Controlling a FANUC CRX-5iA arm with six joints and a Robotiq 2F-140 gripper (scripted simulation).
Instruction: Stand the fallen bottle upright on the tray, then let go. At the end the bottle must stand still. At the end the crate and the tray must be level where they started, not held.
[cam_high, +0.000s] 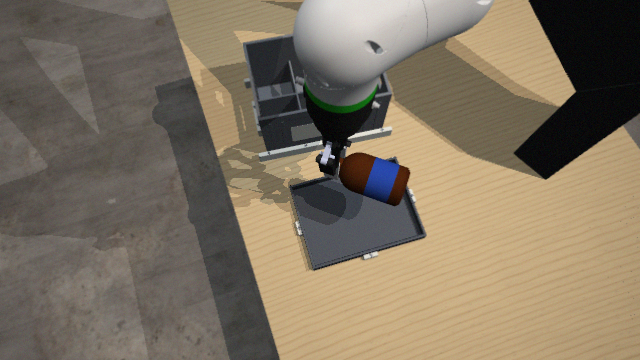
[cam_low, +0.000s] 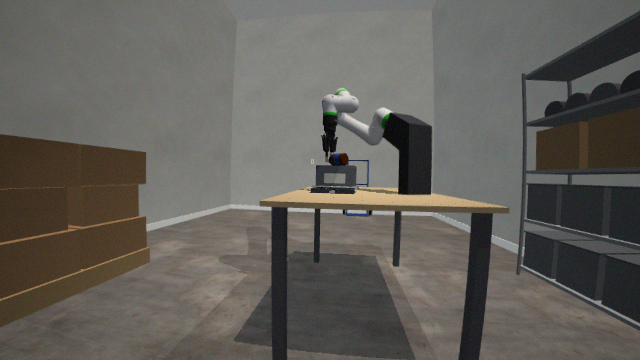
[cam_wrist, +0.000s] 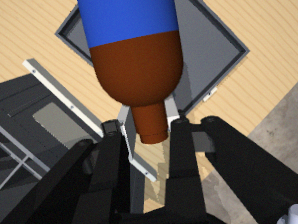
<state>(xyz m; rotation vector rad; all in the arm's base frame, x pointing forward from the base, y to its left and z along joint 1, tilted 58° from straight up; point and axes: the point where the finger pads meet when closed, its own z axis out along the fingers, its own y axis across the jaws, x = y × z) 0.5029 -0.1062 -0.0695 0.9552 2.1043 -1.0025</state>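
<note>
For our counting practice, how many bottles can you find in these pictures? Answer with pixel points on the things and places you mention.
1. The bottle (cam_high: 382, 180) (cam_low: 340, 159) (cam_wrist: 137, 70) lies on its side in the air above the tray (cam_high: 360, 235) (cam_wrist: 220, 52), its neck between the fingers. Others may be hidden in the crate (cam_high: 274, 107).

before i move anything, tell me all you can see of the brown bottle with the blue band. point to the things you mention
The brown bottle with a broad blue band (cam_high: 375, 178) (cam_low: 339, 159) (cam_wrist: 137, 65) has a rounded shoulder and a short, narrow neck. Its surface looks smooth, glass or plastic, I can't tell which. It lies on its side in the air, above the dark grey rectangular tray (cam_high: 367, 220) (cam_low: 332, 190) (cam_wrist: 220, 50). The black gripper (cam_high: 332, 172) (cam_low: 327, 159) (cam_wrist: 149, 110) is shut on the neck; nothing else visibly touches it.
</note>
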